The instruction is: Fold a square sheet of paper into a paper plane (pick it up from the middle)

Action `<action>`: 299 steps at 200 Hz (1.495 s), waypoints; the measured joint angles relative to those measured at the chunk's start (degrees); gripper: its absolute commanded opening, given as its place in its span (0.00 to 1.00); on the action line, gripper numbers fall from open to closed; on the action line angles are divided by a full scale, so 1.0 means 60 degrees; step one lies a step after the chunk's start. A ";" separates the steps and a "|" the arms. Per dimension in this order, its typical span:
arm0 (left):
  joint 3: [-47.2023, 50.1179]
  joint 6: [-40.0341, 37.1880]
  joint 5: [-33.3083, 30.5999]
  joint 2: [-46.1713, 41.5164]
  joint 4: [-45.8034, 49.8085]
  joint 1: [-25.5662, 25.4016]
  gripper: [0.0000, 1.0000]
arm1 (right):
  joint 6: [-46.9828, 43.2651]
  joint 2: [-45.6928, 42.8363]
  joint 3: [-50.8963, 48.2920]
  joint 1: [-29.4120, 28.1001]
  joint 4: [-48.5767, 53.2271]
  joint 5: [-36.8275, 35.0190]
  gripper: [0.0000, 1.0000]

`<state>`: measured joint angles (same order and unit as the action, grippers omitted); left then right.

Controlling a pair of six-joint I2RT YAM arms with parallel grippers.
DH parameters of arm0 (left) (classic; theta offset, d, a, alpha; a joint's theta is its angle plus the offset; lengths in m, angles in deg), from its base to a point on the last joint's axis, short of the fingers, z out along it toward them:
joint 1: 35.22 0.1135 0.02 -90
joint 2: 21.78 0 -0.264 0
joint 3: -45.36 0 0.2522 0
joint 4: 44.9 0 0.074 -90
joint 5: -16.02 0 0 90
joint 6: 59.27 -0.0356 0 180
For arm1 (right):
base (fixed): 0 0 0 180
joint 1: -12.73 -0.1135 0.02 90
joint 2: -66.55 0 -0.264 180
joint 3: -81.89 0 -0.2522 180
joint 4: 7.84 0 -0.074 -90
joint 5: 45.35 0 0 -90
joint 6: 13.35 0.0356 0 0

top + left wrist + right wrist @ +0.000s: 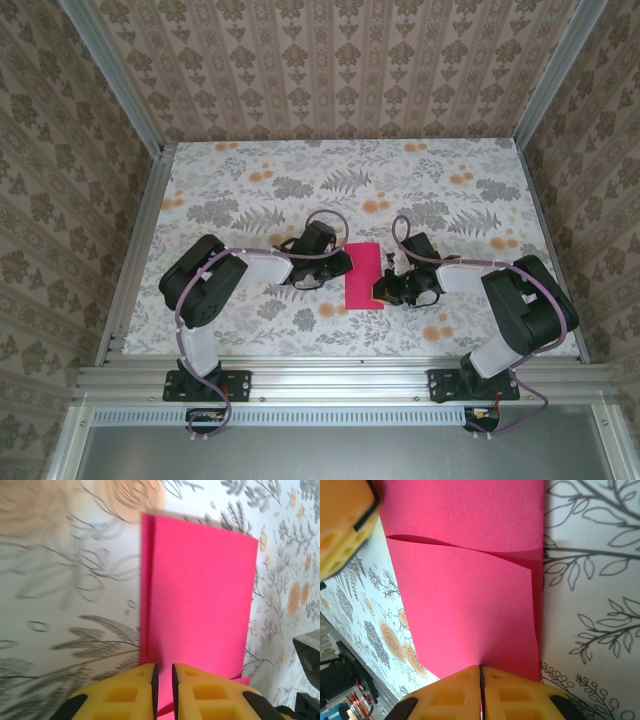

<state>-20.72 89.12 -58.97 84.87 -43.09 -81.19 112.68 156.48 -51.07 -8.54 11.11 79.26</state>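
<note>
Table (250, 190): floral top, bearing all below. Sheet of paper (362, 276): magenta, folded double into a narrow strip, lying flat mid-table; the top layer bows slightly off the lower one near one end. Likely featherlight and limp, easily creased or torn, and prone to sliding on the smooth top. Best pinched at an edge midway along, through both layers. Right gripper (481, 672): yellow fingers closed tight on the sheet's edge. Left gripper (163, 672): fingers a narrow slit apart, over the sheet just inside the opposite edge, not clamping.
</note>
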 measured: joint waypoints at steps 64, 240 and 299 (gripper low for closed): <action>-0.0171 -0.0189 0.0029 -0.0554 0.0514 -0.0419 0.17 | 0.0007 0.0000 -0.0015 0.0000 -0.0055 0.0029 0.10; -0.0641 0.0743 0.0215 0.0532 0.0342 -0.1333 0.11 | 0.0007 -0.0871 -0.0568 0.0000 0.0204 -0.0408 0.14; -0.0637 0.0769 0.0222 0.0532 0.0346 -0.1333 0.11 | 0.0044 -0.1774 -0.1173 0.0000 0.0477 -0.0637 0.15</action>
<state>-24.54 93.74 -57.64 88.06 -41.01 -89.19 112.94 145.84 -58.11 -8.54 13.97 75.44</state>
